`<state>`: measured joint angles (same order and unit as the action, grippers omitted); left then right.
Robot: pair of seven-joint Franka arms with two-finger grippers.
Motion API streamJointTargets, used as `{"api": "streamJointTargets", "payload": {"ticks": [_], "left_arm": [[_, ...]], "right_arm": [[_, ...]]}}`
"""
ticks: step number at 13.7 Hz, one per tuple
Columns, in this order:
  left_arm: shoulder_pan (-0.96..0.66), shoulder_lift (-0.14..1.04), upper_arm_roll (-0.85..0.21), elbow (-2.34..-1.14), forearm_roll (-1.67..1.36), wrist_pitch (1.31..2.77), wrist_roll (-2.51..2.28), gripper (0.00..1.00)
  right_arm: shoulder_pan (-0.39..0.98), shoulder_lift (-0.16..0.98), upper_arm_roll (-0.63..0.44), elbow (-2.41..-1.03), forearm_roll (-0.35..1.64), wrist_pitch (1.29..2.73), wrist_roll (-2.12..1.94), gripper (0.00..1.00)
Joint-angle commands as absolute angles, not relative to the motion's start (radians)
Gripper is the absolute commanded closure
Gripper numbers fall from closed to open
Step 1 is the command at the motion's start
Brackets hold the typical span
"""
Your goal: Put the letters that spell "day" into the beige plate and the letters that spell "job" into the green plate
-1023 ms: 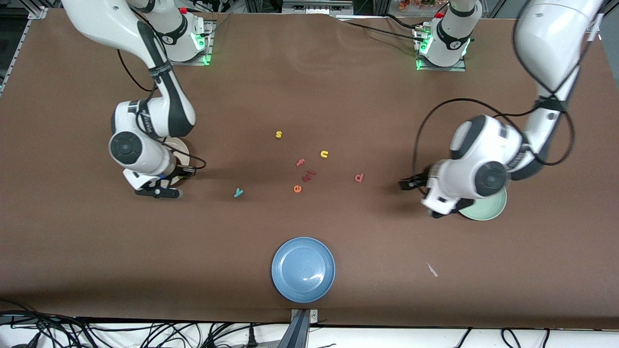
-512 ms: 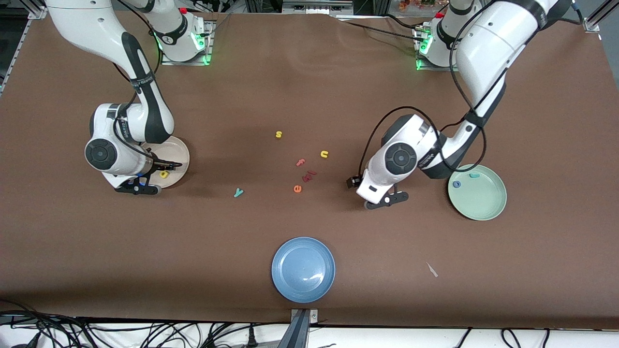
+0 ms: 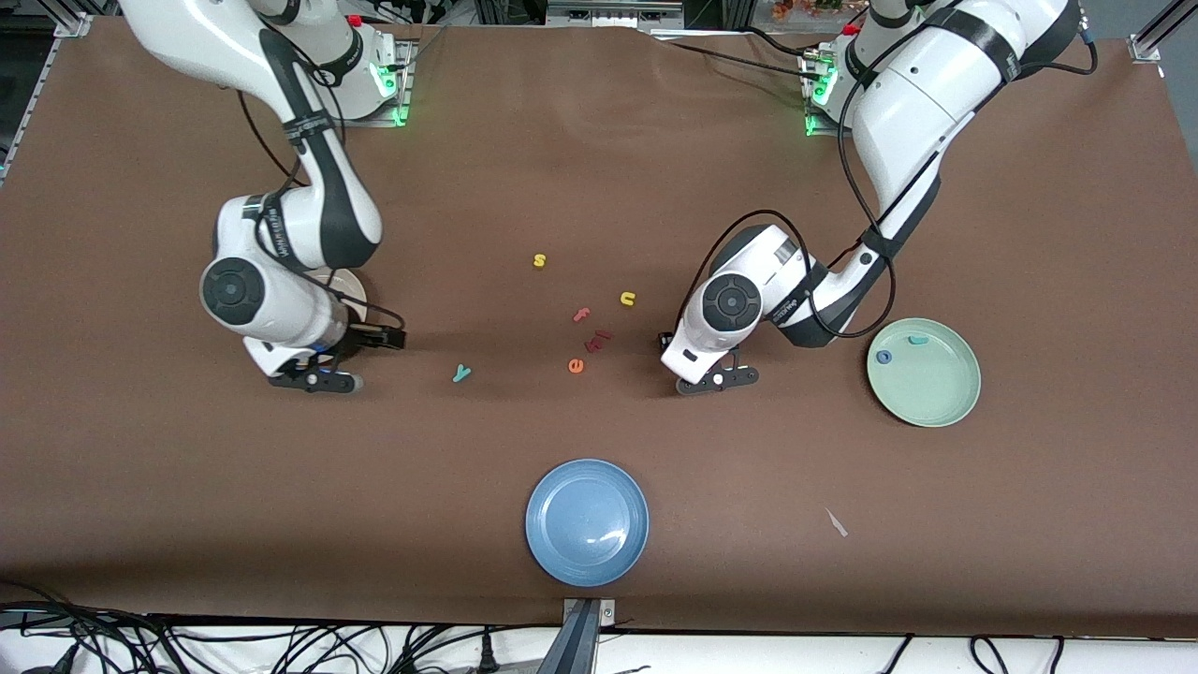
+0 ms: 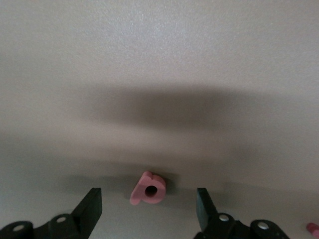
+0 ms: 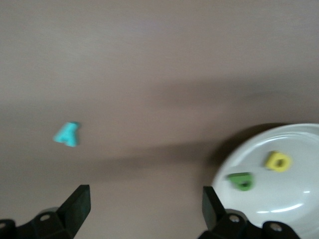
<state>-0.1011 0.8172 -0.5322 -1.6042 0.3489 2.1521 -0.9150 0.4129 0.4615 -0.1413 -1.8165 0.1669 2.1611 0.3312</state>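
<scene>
Both arms shifted: left tool (image 4: 148, 211) straddles salmon "b" (image 4: 147, 188), fingers apart; right tool (image 5: 145, 209) gapes beside beige plate (image 5: 299, 199).

High front camera facing both robot bases across the table (image 3: 140, 487); two close wrist cameras looking down; all share the tabletop.

A: What does the brown table (image 3: 599, 168) carry?

B: Three plates: the beige plate (image 3: 354, 284) at the right arm's end, the green plate (image 3: 936, 398) at the left arm's end, and a blue plate (image 3: 587, 522) nearest the front camera.

A: And loose on the surface?

B: A yellow "s" (image 3: 539, 260), yellow "n" (image 3: 627, 299), pink "f" (image 3: 581, 315), orange "e" (image 3: 576, 365), a dark red piece (image 3: 597, 340) and the teal "y" (image 3: 460, 373) (image 5: 67, 134). The salmon "b" (image 4: 148, 188) also lies directly on it.
</scene>
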Motion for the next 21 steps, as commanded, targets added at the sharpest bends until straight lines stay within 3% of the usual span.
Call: {"api": "streamJointTargets", "payload": {"ticks": [1, 2, 4, 8, 14, 18, 21], "left_arm": [[-0.107, 0.833, -0.525, -1.592, 0.38, 2.184, -0.92, 0.18], [-0.106, 0.834, -0.525, -1.592, 0.38, 2.186, -0.917, 0.22], [-0.106, 0.842, -0.525, -1.592, 0.38, 2.19, -0.919, 0.33], [-0.107, 0.848, -0.525, -1.594, 0.377, 2.191, -0.92, 0.41], [-0.101, 0.853, -0.525, -1.594, 0.362, 2.184, -0.923, 0.63], [-0.097, 0.853, -0.525, -1.594, 0.36, 2.181, -0.925, 0.75], [-0.092, 0.848, -0.525, -1.592, 0.359, 2.178, -0.925, 0.83]], "right_arm": [[0.42, 0.564, -0.114, -1.702, 0.193, 2.152, 0.481, 0.06], [0.432, 0.613, -0.104, -1.654, 0.192, 2.181, 0.555, 0.08], [0.474, 0.673, -0.1, -1.628, 0.189, 2.232, 0.679, 0.24], [0.502, 0.741, -0.1, -1.595, 0.183, 2.273, 0.733, 0.29], [0.497, 0.769, -0.103, -1.594, 0.182, 2.312, 0.735, 0.41], [0.5, 0.772, -0.101, -1.604, 0.179, 2.307, 0.732, 0.6], [0.499, 0.77, -0.101, -1.605, 0.179, 2.303, 0.718, 0.85]]}}
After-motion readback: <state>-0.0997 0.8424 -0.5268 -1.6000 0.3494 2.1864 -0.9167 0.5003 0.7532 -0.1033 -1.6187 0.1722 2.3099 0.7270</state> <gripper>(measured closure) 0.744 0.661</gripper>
